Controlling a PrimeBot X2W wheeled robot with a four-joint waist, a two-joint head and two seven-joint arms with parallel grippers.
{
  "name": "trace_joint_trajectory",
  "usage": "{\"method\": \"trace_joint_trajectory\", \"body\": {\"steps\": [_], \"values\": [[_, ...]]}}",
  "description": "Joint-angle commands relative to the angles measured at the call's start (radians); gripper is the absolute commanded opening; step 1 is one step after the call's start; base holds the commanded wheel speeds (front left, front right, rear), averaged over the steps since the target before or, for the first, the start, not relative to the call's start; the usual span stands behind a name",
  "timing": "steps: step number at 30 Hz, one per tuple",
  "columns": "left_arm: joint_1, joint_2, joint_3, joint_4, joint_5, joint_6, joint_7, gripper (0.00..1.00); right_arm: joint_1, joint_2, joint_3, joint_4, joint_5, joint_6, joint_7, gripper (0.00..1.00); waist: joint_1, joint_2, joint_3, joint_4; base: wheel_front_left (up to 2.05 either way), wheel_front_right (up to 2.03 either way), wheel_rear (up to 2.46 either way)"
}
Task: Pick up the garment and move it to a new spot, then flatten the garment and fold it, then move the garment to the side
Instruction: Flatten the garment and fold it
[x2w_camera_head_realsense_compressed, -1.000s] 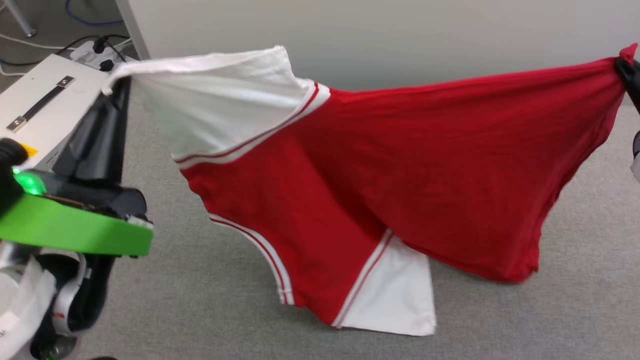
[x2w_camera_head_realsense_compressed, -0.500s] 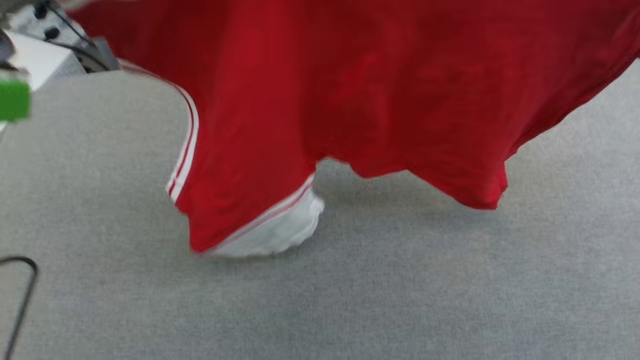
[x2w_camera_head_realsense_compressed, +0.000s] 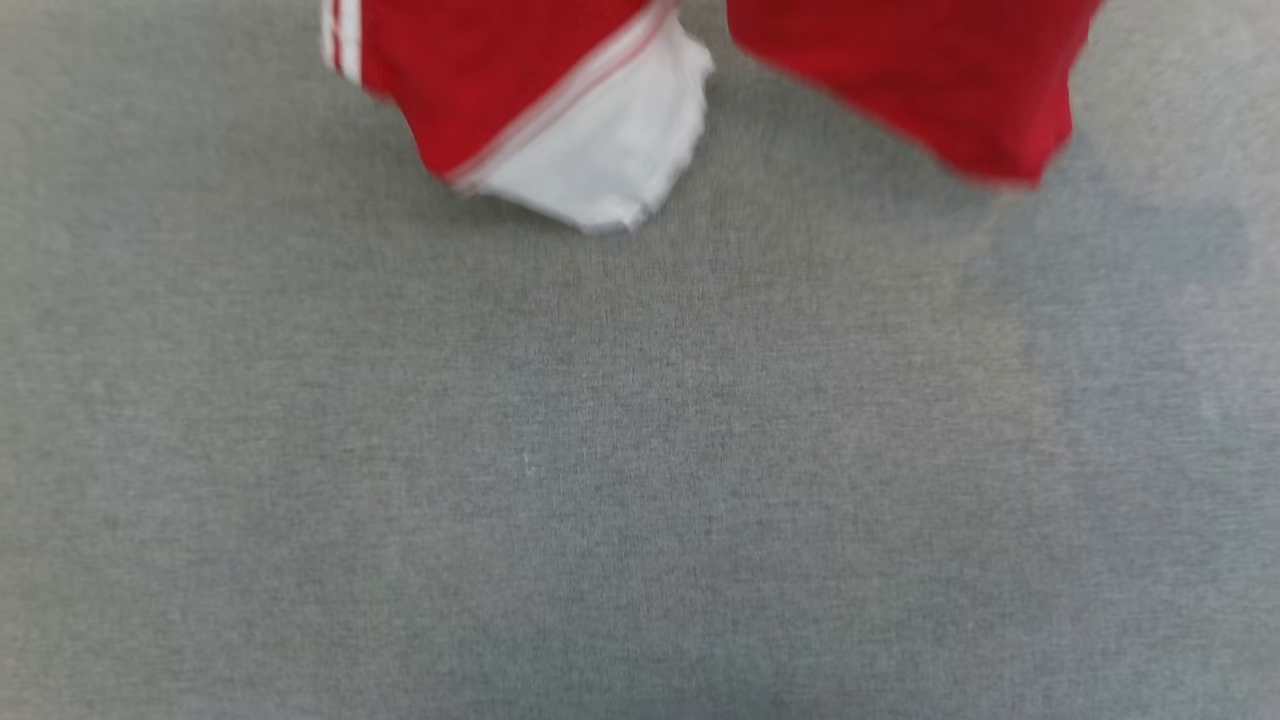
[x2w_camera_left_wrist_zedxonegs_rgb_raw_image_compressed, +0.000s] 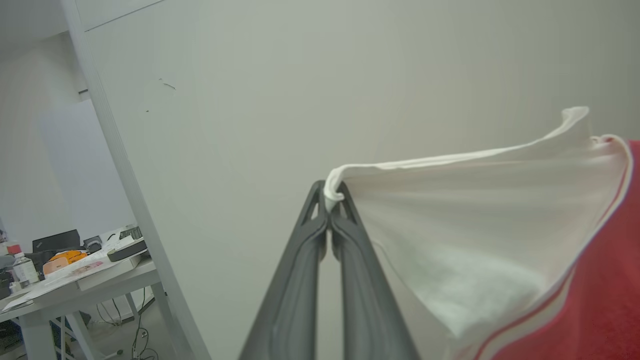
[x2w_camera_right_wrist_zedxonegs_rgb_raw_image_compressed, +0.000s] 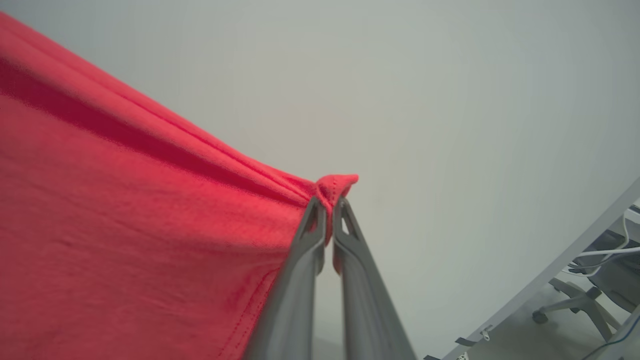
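Left end effector (x2w_camera_left_wrist_zedxonegs_rgb_raw_image_compressed: 330, 197) clamps the white sleeve (x2w_camera_left_wrist_zedxonegs_rgb_raw_image_compressed: 450, 225) of the red jersey (x2w_camera_right_wrist_zedxonegs_rgb_raw_image_compressed: 125, 200), right end effector (x2w_camera_right_wrist_zedxonegs_rgb_raw_image_compressed: 328, 205) a red corner — stretched apart, probably to lay flat.

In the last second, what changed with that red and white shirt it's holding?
Mostly the head camera swung down, so the jersey now sits at that view's top. Its lower white sleeve, spread flat on the carpet before, is now bunched. Unchanged: the left gripper pinches the other white sleeve, the right gripper a red corner.
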Motion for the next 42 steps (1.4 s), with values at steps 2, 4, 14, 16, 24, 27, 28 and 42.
{"method": "trace_joint_trajectory", "body": {"steps": [2,4,14,16,24,27,28,42], "values": [[-0.120,-0.017,-0.023,0.089,0.039,-0.023,-0.002,0.00,-0.102,0.009,0.001,0.084,-0.042,-0.002,-0.040,0.00,-0.0001,0.0115,0.163,-0.002,0.00,0.00,0.00],[-0.214,-0.044,-0.054,0.179,0.066,-0.041,-0.011,0.00,-0.181,0.035,-0.004,0.158,-0.071,-0.002,-0.081,0.00,-0.0001,0.0115,0.188,-0.001,0.00,0.00,0.00],[-0.590,-0.172,-0.096,0.589,0.147,-0.064,-0.212,0.00,-0.474,0.197,-0.128,0.505,-0.300,-0.002,-0.346,0.00,-0.0001,0.0115,0.238,-0.008,0.00,0.00,0.00],[-0.622,-0.191,-0.101,0.653,0.154,-0.065,-0.258,0.00,-0.501,0.224,-0.159,0.553,-0.336,-0.002,-0.391,0.00,-0.0001,0.0115,0.242,-0.004,0.00,0.00,0.00],[-0.541,-0.246,-0.166,0.813,0.133,-0.084,-0.343,0.00,-0.476,0.282,-0.197,0.682,-0.424,-0.002,-0.507,0.00,-0.0001,0.0115,0.259,0.019,0.00,0.00,0.00],[-0.450,-0.271,-0.196,0.825,0.113,-0.087,-0.354,0.00,-0.433,0.297,-0.208,0.717,-0.444,-0.002,-0.555,0.00,-0.0001,0.0115,0.261,0.034,0.00,0.00,0.00],[-0.424,-0.277,-0.203,0.824,0.106,-0.087,-0.356,0.00,-0.420,0.302,-0.208,0.727,-0.446,-0.002,-0.569,0.00,-0.0001,0.0115,0.260,0.038,0.00,0.00,0.00],[0.186,-0.329,-0.189,0.588,0.042,-0.087,-0.360,0.00,-0.051,0.330,-0.026,0.820,-0.327,-0.002,-0.702,0.00,-0.0001,0.0115,0.069,0.072,0.00,0.00,0.00]]}}
